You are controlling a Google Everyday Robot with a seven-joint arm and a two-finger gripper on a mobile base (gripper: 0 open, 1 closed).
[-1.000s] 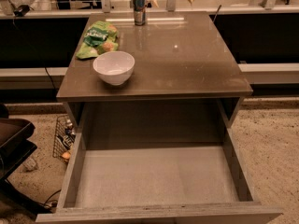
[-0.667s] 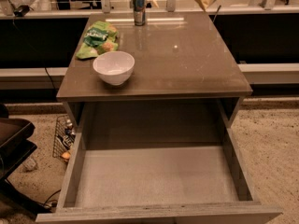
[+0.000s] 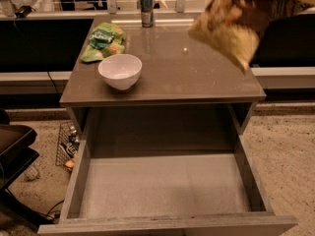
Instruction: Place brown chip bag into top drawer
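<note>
The brown chip bag [image 3: 231, 23] hangs in the air at the top right, above the right rear part of the cabinet top [image 3: 197, 73]. It is crinkled, with a dark brown middle and pale yellow ends, and its lower tip points down. My gripper is out of view past the top right edge, above the bag. The top drawer [image 3: 162, 224] is pulled wide open below the cabinet top, and its flat grey bottom is bare.
On the cabinet top stand a white bowl [image 3: 119, 71] at the front left, a green chip bag [image 3: 103, 41] behind it, and a can [image 3: 146, 2] at the back. A wire basket [image 3: 66, 144] and a dark seat [image 3: 15, 151] are on the floor left of the drawer.
The brown chip bag has come down from the top edge toward the camera and shows much larger over the cabinet's right rear. The drawer and the other objects have not moved.
</note>
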